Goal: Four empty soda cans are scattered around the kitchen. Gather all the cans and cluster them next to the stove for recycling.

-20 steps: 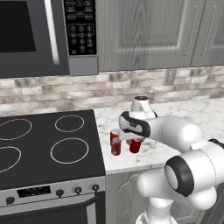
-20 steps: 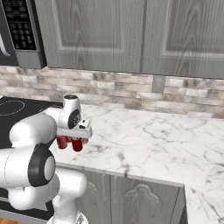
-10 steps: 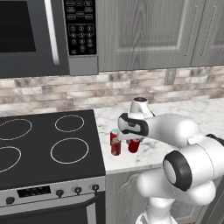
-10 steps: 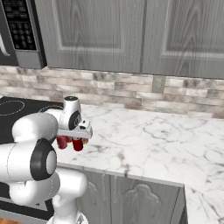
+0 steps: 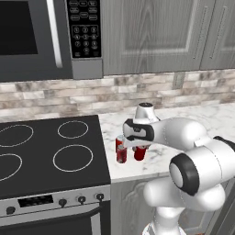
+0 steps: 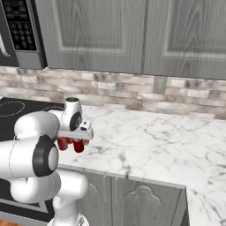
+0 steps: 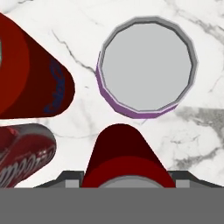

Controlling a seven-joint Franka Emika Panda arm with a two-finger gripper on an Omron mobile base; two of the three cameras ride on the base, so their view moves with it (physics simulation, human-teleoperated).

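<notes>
Pincer [image 5: 141, 149] unmoved, red soda can [image 7: 124, 155] clamped between its tips

A black-and-steel microwave [image 5: 43, 39] fills the upper left of the left base view, its keypad [image 5: 83, 28] at its right side. Grey cabinet doors [image 6: 132, 33] run across the top of the right base view. Below them a stone-brick backsplash [image 6: 176, 95] crosses the frame. In the hand view, a purple-sided soda can with a grey top stands upper right on the white marble counter [image 6: 154, 141].
</notes>
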